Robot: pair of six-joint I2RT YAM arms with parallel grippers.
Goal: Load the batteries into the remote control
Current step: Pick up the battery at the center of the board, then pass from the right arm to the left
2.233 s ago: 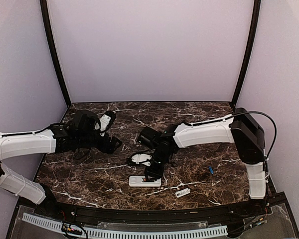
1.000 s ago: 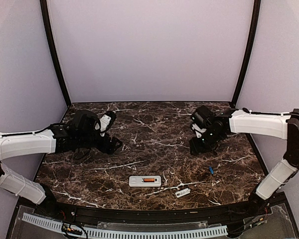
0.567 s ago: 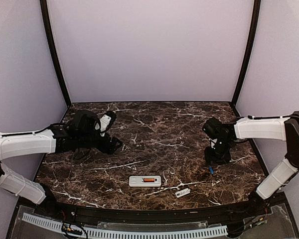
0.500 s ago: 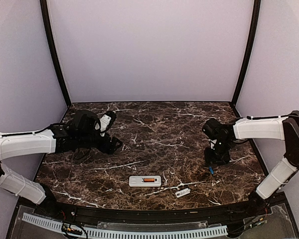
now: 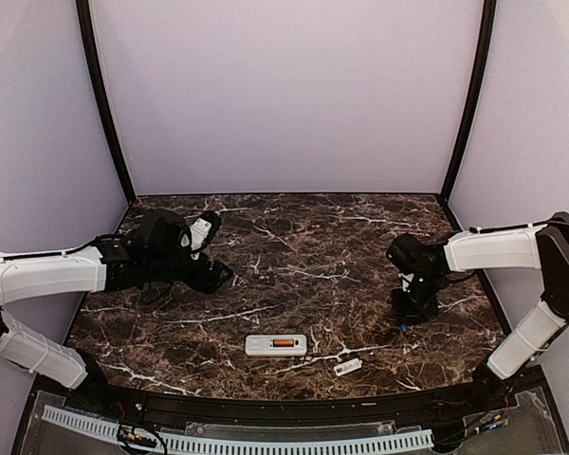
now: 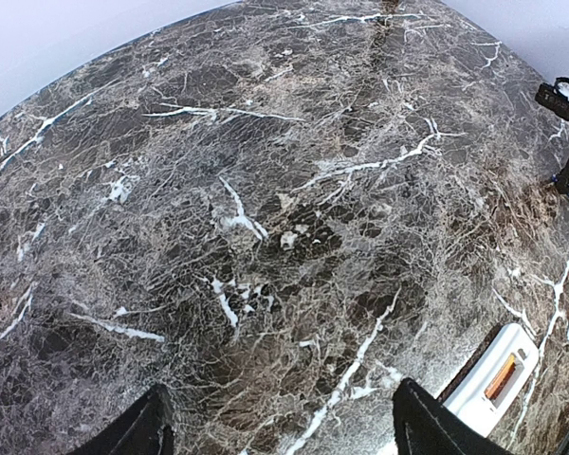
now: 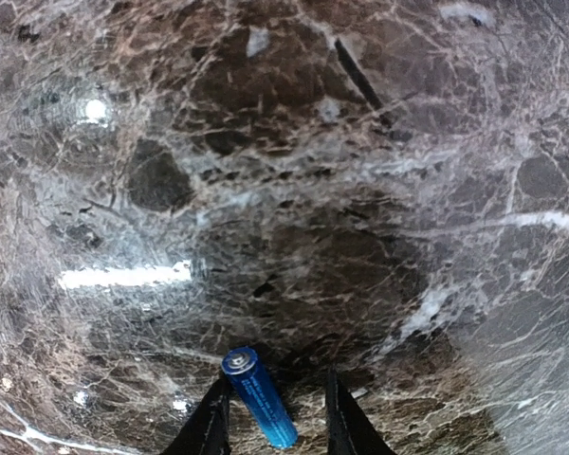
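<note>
Just now the right gripper [image 7: 275, 417] has been swung away from the remote control [image 5: 276, 345] to the right side of the table [image 5: 294, 246] and lowered over the blue battery [image 7: 258, 396]. In the right wrist view that battery is seen lying on the marble between the two fingertips [image 7: 211, 425]. The jaws have been drawn narrow around it. A sliver of stone is still seen beside the right finger, so a firm clamp cannot be confirmed.

The remote control has been left near the front edge, face down, with the orange battery [image 5: 284, 342] seated in its open compartment. One half of the loading is therefore judged done. A free slot for the second cell is presumed beside it, though it cannot be made out clearly. The small white cover piece [image 5: 348, 366] is seen lying just right of the remote, apart from it.

The left gripper [image 6: 280, 422] has not been moved over the same span. It is held raised over the left of the table with its jaws wide and nothing between them.

Pinching and lifting the blue battery is judged to be the step in hand. A round cell so small could be rolled or squeezed out if the closure is off-centre.
</note>
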